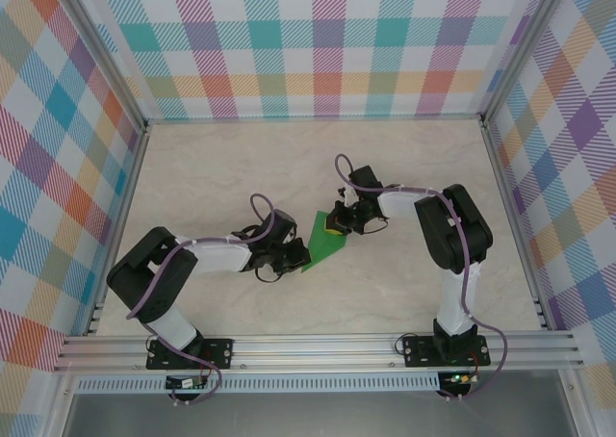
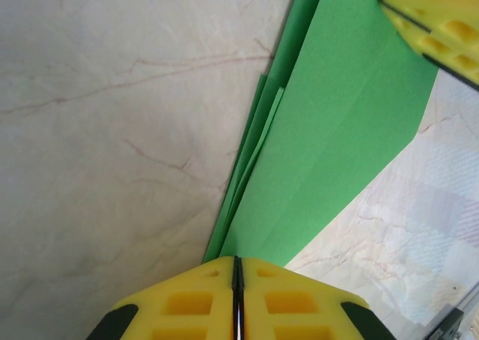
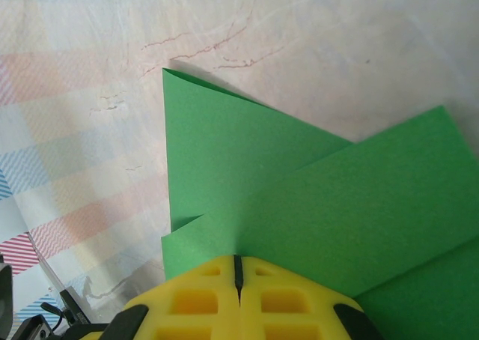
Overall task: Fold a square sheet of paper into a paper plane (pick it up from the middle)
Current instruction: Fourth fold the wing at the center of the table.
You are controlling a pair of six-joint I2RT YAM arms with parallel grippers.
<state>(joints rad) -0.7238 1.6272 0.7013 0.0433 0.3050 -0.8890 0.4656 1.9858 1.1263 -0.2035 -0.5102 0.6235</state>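
Top external: folded green paper (image 1: 323, 244) ran near-left to far-right at the middle of the worktop (image 1: 221, 167), left gripper (image 1: 293, 257) shut on top of its near end, right gripper (image 1: 338, 227) on its far end.

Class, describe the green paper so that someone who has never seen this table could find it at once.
Start at the pale marbled table inside the checked walls, then go to its middle. Under the yellow left fingers and right fingers is the folded paper: layered, creased, the only plain bright green thing.
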